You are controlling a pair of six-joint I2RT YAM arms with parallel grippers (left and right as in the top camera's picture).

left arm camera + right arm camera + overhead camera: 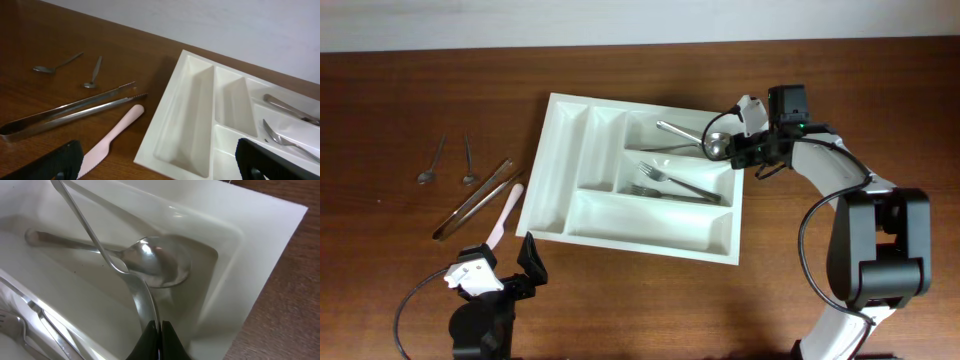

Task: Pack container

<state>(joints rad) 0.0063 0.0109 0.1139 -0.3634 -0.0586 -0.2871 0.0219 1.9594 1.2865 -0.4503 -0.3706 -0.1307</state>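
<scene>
Four utensils lie on the table [400, 280] at left: small spoons [468, 165], tongs [475, 198], pink knife [506, 212]. Our left gripper [505, 262] hangs nearby, fingers spread, empty. The white tray [570, 130] sits centre. Our right gripper [159, 335] pinches a steel spoon by its bowl end over the far-right compartment; released crooked, we judge, it could jam across the spoon [160, 267] underneath.

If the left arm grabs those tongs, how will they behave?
The tongs look like polished metal, so probably slick and stiff. Their two long arms lie close together, joined at one end, so a mid-length pinch would likely squeeze them shut. Lying flat, they should not roll.
</scene>
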